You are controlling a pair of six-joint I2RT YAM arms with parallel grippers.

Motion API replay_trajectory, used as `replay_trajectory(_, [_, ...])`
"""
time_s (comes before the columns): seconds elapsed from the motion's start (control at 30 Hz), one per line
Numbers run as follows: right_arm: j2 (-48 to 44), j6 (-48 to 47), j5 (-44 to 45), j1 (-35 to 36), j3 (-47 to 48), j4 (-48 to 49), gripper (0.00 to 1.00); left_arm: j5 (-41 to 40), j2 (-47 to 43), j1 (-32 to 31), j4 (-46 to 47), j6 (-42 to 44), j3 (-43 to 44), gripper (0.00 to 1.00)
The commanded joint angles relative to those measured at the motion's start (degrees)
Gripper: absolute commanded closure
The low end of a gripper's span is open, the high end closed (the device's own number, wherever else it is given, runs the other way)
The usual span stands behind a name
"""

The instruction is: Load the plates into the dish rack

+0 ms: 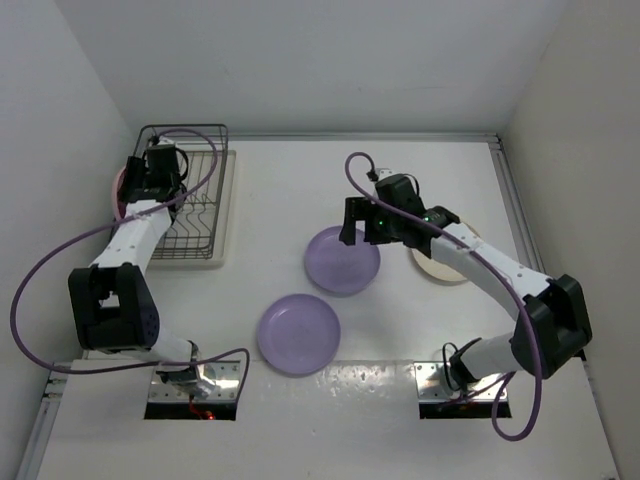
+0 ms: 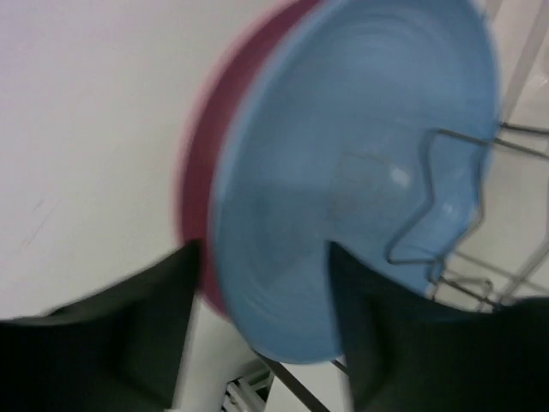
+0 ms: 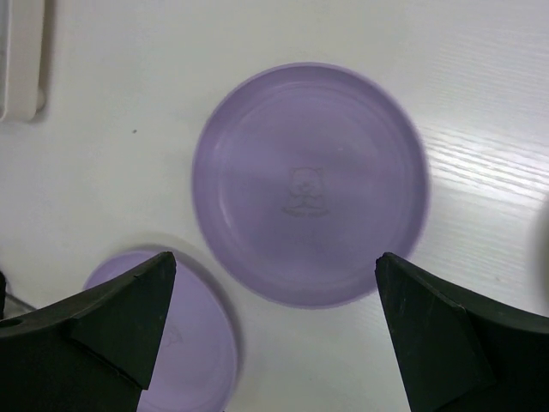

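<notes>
Left gripper (image 2: 263, 257) at rack (image 1: 200, 200) — lengthwise near-far

Far plate (image 1: 342, 260) lilac w/ faint embossed centre mark, near plate (image 1: 298, 334) lilac, R-side plate (image 1: 432, 270) cream, blue plate (image 2: 343, 172) pale blue, red plate (image 2: 193, 197) dark pinkish-red, rack (image 1: 200, 205) dark wire, tray (image 1: 226, 200) cream-white, table (image 1: 330, 170) white, cables (image 1: 40, 270) purple.

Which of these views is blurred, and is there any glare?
Left wrist: strongly blurred; the blue plate and the red plate behind it have smeared edges. Right wrist: mostly sharp, the central purple plate slightly soft, with glare streaks on the table at right. Top external: sharp, evenly lit.
</notes>
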Motion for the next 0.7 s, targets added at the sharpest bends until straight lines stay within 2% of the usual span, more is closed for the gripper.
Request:
replay_trajectory(0.0, [-5.24,2.99,4.4,-4.79,-1.16,-3.04,0.0,6.86,-0.62,0.45,-5.85,-2.67,6.0,0.27])
replay_trajectory(0.03, [-6.56,3.43,5.19,-5.85,-1.69,-3.49,0.0,7.84,-1.49,0.45,-8.12,-3.19,7.59,0.12])
replay_trajectory(0.1, [-8.75,4.75,6.16,-9.54,-3.96,-4.98,0.0,10.81,-2.11,0.45,-10.42,-4.24,12.49,0.0])
replay_trajectory(0.17, [-9.73,5.19,6.43,-13.05,-5.11,-6.13,0.0,13.45,-3.68,0.45,-12.7,-5.91,15.41,0.0])
replay_trajectory(0.3, [-12.36,5.55,5.73,-16.49,-8.28,-6.75,0.0,23.72,-8.59,-1.39,-13.24,-9.86,20.16,0.0])
replay_trajectory(0.33, [-12.89,5.55,5.64,-16.58,-8.98,-6.4,0.0,34.11,-8.61,-2.18,-15.07,-9.87,21.48,0.0])
replay_trajectory(0.37, [-13.42,5.81,5.11,-17.1,-9.42,-6.39,0.0,40.74,-8.61,-5.23,-21.7,-9.35,23.32,0.05])
replay_trajectory(0.43, [-13.77,5.98,4.41,-17.72,-10.13,-6.31,0.0,56.53,-5.3,-11.12,-30.16,-3.4,25.27,0.08])
replay_trajectory(0.47, [-13.86,5.99,4.32,-17.81,-10.04,-6.31,0.0,58.19,-3.53,-18.55,-38.82,-1.2,25.27,0.11])
replay_trajectory(0.57, [-14.48,5.99,3.88,-17.81,-10.31,-6.57,0.0,61.54,2.17,-25.02,-46.36,4.88,18.09,0.14])
replay_trajectory(0.6, [-14.83,5.99,3.79,-17.73,-11.26,-6.57,0.0,63.81,2.81,-26.43,-46.37,6.28,12.67,0.14])
replay_trajectory(0.67, [-15.71,6.25,3.96,-17.81,-11.97,-6.04,0.0,65.67,4.04,-27.49,-46.38,7.61,8.42,0.14])
